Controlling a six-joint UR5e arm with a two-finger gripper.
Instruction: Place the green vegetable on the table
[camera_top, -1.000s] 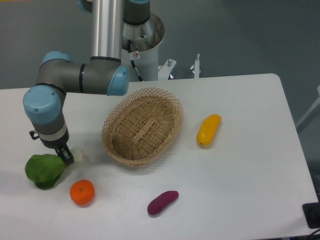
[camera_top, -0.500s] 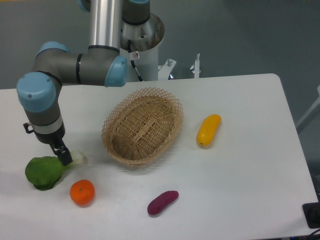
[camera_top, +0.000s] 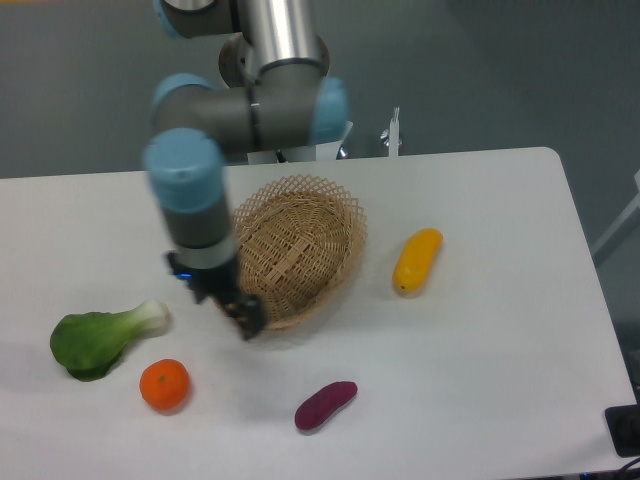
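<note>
The green vegetable (camera_top: 100, 337) lies flat on the white table (camera_top: 480, 360) at the front left, dark leaves to the left and pale stalk pointing right. Nothing touches it. My gripper (camera_top: 244, 318) hangs well to its right, in front of the left rim of the wicker basket, and is blurred by motion. I see nothing between its fingers, but the blur keeps me from telling how its jaws stand.
A wicker basket (camera_top: 300, 245) sits mid-table, partly behind my arm. An orange (camera_top: 164, 385) lies just right of and in front of the vegetable. A purple sweet potato (camera_top: 325, 404) is near the front edge and a yellow squash (camera_top: 417, 261) lies right of the basket.
My gripper let go of the vegetable's stalk and swung right toward the basket. The vegetable stays on the table where it was set down.
</note>
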